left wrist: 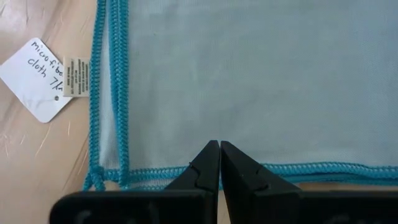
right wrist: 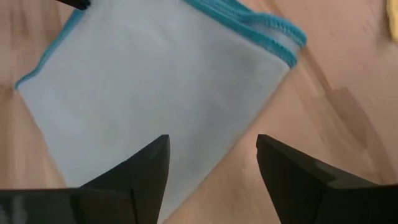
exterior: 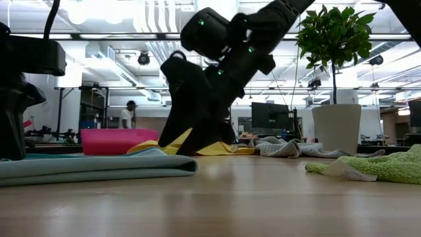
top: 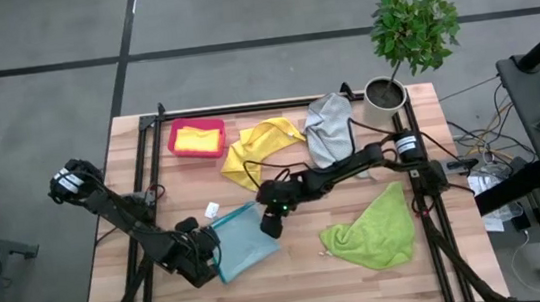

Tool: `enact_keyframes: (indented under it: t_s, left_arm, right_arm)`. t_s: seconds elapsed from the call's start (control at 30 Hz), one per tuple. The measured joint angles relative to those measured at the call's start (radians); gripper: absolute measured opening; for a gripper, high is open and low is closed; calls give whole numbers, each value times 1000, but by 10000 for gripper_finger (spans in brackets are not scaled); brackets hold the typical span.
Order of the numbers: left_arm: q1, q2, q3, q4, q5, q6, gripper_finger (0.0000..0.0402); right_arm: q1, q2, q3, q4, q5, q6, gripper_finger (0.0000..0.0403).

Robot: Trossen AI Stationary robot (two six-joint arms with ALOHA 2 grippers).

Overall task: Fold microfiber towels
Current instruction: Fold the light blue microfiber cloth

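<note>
A light blue microfiber towel (top: 244,240) lies folded flat on the table near the front, with doubled hems showing (left wrist: 112,93). My left gripper (left wrist: 219,154) is shut at the towel's left edge. My right gripper (right wrist: 211,155) stands open just over the towel's right part, its fingers (exterior: 187,125) slanting down, with nothing between them. A yellow towel (top: 262,148) and a grey towel (top: 329,128) lie crumpled toward the back. A lime green towel (top: 371,229) lies crumpled at the right. Another yellow towel (top: 198,138) sits in the pink bin (top: 175,145). My left gripper has its shut fingertips down on the blue towel just inside its hemmed edge (left wrist: 186,169). The fingers come steeply from above, slanting in from the table's left. The towel lies flat on the table under them.
A white paper tag (top: 212,209) lies on the wood beside the blue towel. A potted plant (top: 385,99) stands at the back right corner. Black frame rails (top: 148,174) run along the table's sides. Bare wood shows between the blue and green towels.
</note>
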Motion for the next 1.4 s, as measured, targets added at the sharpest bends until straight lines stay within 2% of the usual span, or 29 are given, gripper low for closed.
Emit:
enact_keyframes:
  t_s: [0.47, 0.67, 0.83, 0.97, 1.27, 1.4]
  left_arm:
    - [0, 0, 0, 1, -28, -3, 0]
    - [0, -1, 0, 12, -29, -4, 0]
    - [1, -1, 3, 13, -29, -5, 0]
    - [1, -1, 3, 16, -29, -6, 0]
    - [1, -43, 3, 6, -28, -3, 0]
    - [1, -84, 4, 7, -24, -3, 0]
  right_arm:
    - [11, 1, -127, 250, 6, 82, 228]
    - [20, 81, -103, 349, -9, 92, 228]
    - [19, 125, -51, 340, -33, 66, 214]
    - [17, 116, -38, 330, -40, 35, 173]
    - [16, 103, -37, 318, -58, -13, 21]
    - [7, 90, -37, 271, -70, -46, 14]
